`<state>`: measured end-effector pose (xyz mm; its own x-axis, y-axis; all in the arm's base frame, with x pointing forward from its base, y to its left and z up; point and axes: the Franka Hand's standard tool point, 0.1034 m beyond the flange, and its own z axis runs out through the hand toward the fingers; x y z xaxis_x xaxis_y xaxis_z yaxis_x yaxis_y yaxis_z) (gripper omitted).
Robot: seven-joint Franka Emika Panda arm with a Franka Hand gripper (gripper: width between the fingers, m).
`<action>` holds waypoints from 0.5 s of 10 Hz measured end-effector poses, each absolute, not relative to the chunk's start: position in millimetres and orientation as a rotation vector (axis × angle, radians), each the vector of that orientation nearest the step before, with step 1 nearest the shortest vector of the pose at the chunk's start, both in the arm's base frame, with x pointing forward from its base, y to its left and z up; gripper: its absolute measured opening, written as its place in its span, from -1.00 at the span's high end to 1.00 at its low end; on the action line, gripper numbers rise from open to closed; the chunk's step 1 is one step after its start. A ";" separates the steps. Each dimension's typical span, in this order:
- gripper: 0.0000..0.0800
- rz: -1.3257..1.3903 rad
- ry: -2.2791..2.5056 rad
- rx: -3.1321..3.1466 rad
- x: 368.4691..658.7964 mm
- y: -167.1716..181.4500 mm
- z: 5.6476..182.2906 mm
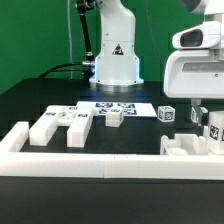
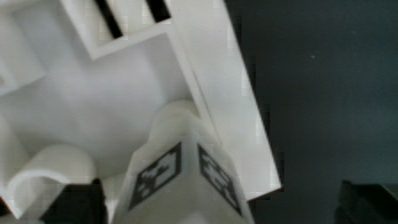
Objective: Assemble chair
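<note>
My gripper (image 1: 206, 116) hangs at the exterior view's right over a chunky white chair piece (image 1: 186, 149) beside the border rail. In the wrist view the gripper (image 2: 217, 206) is open. Its dark fingers (image 2: 71, 204) stand on either side of a white tagged post (image 2: 180, 176) that points up at the camera. A gap of dark table shows between the post and one finger. Under the post lies a wide white chair part (image 2: 107, 90) with slots. Several more white chair pieces (image 1: 60, 124) lie at the exterior view's left, and a small tagged block (image 1: 168, 114) sits near the gripper.
The long white border rail (image 1: 90, 163) runs along the front and turns up at the left. The marker board (image 1: 115, 105) lies flat in front of the robot base (image 1: 117, 60). A small white tagged piece (image 1: 114, 117) sits by the board.
</note>
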<state>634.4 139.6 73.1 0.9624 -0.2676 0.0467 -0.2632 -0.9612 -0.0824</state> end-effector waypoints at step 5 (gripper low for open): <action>-0.62 -0.109 -0.084 -3.075 636.8 133.1 74.0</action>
